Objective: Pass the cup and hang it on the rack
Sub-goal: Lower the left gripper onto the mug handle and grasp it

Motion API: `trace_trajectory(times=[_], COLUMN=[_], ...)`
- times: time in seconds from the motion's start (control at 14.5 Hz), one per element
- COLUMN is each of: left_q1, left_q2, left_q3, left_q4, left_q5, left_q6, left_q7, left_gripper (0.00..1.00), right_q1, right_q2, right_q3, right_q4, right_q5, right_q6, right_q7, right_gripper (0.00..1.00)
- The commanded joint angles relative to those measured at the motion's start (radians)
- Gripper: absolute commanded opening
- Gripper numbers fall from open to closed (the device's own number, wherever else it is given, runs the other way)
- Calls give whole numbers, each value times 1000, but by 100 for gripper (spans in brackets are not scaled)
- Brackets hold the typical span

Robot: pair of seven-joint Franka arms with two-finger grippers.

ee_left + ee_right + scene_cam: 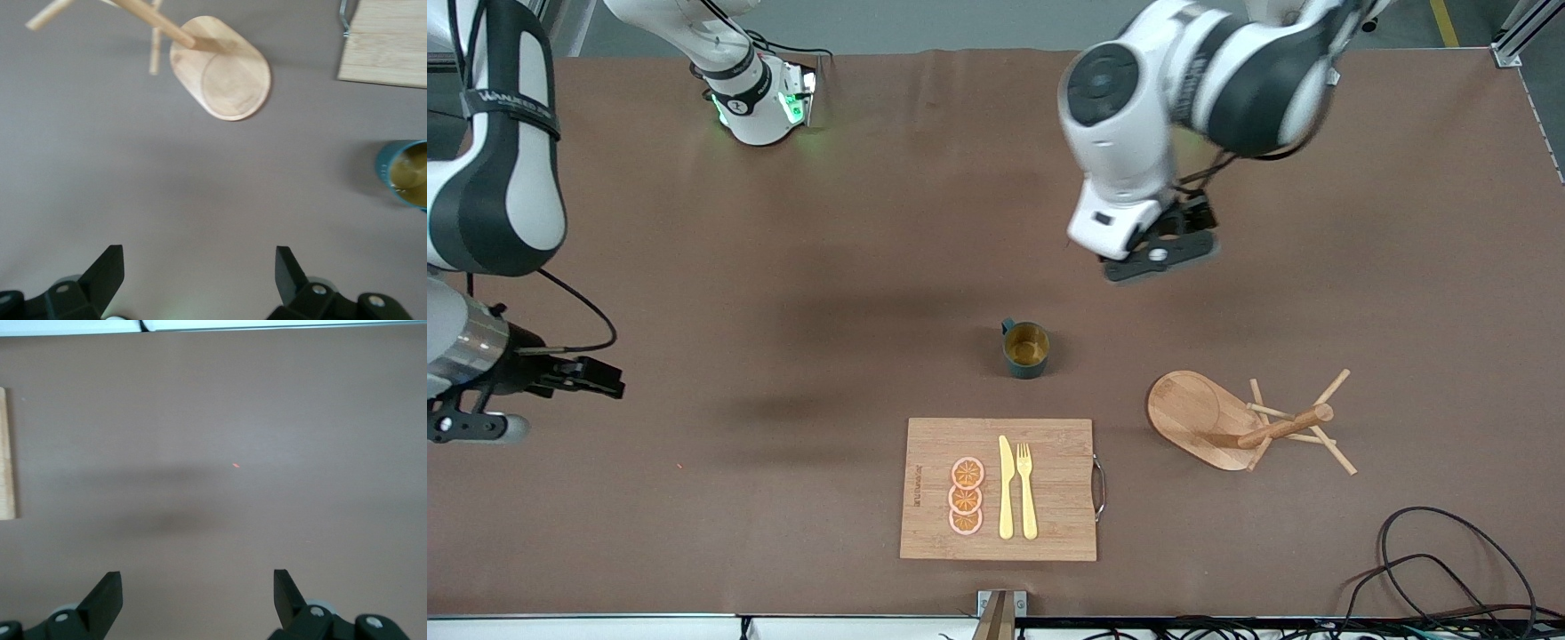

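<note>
1. Covering the whole scene, the brown bench (783, 311) carries every loose item.
2. A bamboo cutting board (1049, 524) lies nearest the front camera, bearing three orange slices (966, 496), a yellow knife (1006, 489) and a yellow fork (1027, 489).
3. The rack (1196, 413) stands on its oval base toward the left arm's end of the bench, beside the board and apart from it.
4. The left claw (1160, 258) hangs over bare bench, farther from the front camera than the cup; its fingers (107, 273) are spread wide and hold nothing.
5. The right claw (480, 427) moves over the right arm's end of the bench, fingers (107, 597) also wide apart and empty.
6. The cup (1026, 348) stands upright on the bench, mouth up, just farther from the front camera than the board, its handle pointing toward the right arm's end; nothing touches it.
</note>
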Motion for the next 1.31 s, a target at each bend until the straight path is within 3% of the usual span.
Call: trace_trajectory(times=[0.0,0.14,0.41,0.62,0.83,1.17,1.24], left_q1=[-123,-184,-262,-372,-449,-481,-481], left_q2=[154,239,346,443,494,569,577], left_q3=[14,17,26,57,75,97,98], left_q4=[109,140,146,146,139,137,137], left_q5=[83,168,273,412,456,621,655], left_q6=[21,26,222,241,241,241,241], left_q7=[-130,-245,-524,-805,-980,-1163,-1183], left_gripper=[100,100,100,100,100,100,94], right_q1=[-23,-28,-29,-43,-52,-43,-45], right_q2=[-136,-220,-338,-335,-326,-321,-321], right_q3=[20,20,20,20,22,27,27], right_q4=[-145,-213,-250,-148,-43,-24,-24], right_q5=[-22,-43,-51,-54,-94,-91,-91], right_q6=[37,34,7,-90,-225,-279,-277], right_q7=[-36,-56,-60,-48,-37,119,113], right_gripper=[100,100,100,100,100,100,100])
